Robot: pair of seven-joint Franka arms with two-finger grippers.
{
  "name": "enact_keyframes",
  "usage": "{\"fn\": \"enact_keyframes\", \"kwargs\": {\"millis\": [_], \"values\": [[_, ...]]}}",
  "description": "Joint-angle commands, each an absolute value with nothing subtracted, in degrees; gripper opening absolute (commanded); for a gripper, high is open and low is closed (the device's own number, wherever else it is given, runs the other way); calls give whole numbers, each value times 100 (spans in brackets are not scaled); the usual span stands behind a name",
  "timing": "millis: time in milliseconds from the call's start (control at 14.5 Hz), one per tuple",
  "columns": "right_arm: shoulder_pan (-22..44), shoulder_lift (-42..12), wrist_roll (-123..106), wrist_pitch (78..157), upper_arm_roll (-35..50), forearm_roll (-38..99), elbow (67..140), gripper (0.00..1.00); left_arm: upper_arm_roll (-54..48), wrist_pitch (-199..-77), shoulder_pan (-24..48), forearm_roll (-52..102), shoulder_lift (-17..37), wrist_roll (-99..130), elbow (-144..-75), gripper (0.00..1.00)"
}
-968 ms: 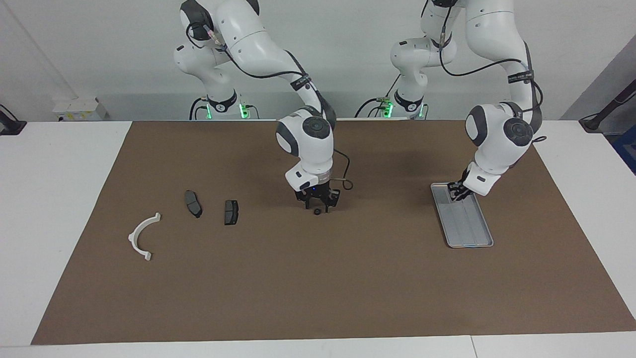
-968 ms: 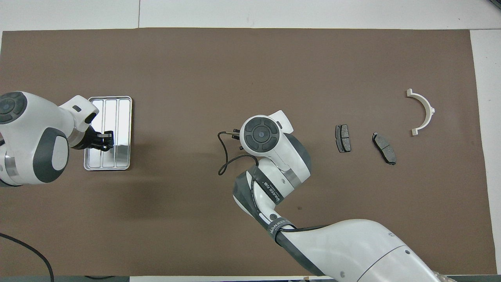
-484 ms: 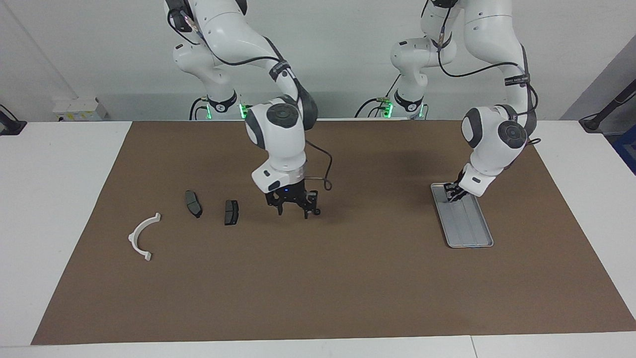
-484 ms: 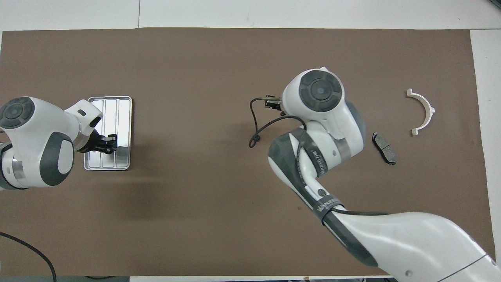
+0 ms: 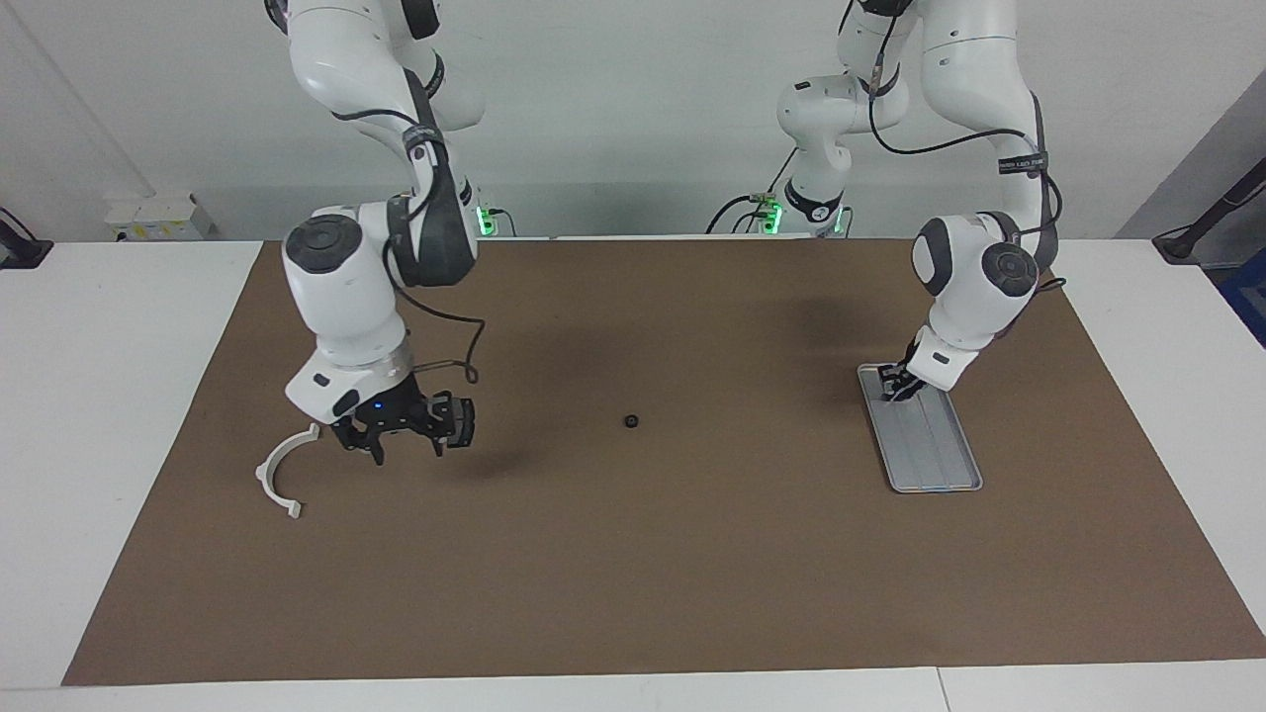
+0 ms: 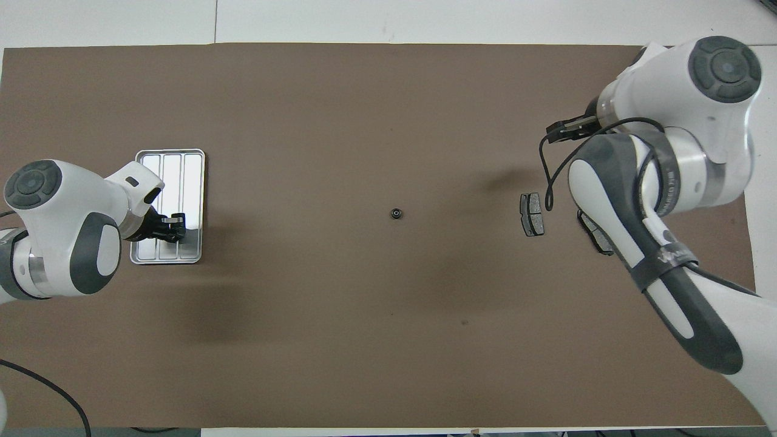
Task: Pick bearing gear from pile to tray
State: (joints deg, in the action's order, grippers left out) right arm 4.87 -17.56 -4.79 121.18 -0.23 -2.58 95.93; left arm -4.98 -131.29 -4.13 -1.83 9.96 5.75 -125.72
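While a small black gear (image 5: pixel 630 421) lies alone on the brown mat (image 5: pixel 633 574), about midway between the tray (image 5: pixel 940 465) and the brake pads (image 6: pixel 532 213) and well apart from both, neither arm is placed to take it. The right hand (image 5: pixel 406 443) hangs with its fingers spread and nothing in them past the pads, on the side away from the robots, just beside the white curved bracket (image 5: pixel 282 475) toward the right arm's end of the tabletop (image 5: pixel 99 396). If it came down here it would likely close on bare mat. The gear is tiny and round, so an off-centre pinch could squirt it out or set it rolling.

The left hand (image 5: pixel 898 381) sits low over the end of the tray nearer the robots; whether its fingers are closed or pinch anything cannot be told. A careless move there could nudge the light tray. The part of the tray that shows holds nothing; the patch under the hand is hidden.
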Motion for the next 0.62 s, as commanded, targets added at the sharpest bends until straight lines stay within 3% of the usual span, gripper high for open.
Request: {"fn": "enact_keyframes", "kwargs": {"millis": [0, 69, 553], "values": [[238, -1232, -922, 11402, 70, -167, 9555, 79, -501, -13298, -404, -255, 1002, 650, -12674, 66], [194, -1135, -932, 11060, 62, -158, 9423, 79, -501, -13272, -404, -255, 1011, 642, -12648, 71], [114, -423, -617, 9678, 0, -44, 9220, 79, -518, -12578, -404, -255, 1011, 659, -12016, 71]]}}
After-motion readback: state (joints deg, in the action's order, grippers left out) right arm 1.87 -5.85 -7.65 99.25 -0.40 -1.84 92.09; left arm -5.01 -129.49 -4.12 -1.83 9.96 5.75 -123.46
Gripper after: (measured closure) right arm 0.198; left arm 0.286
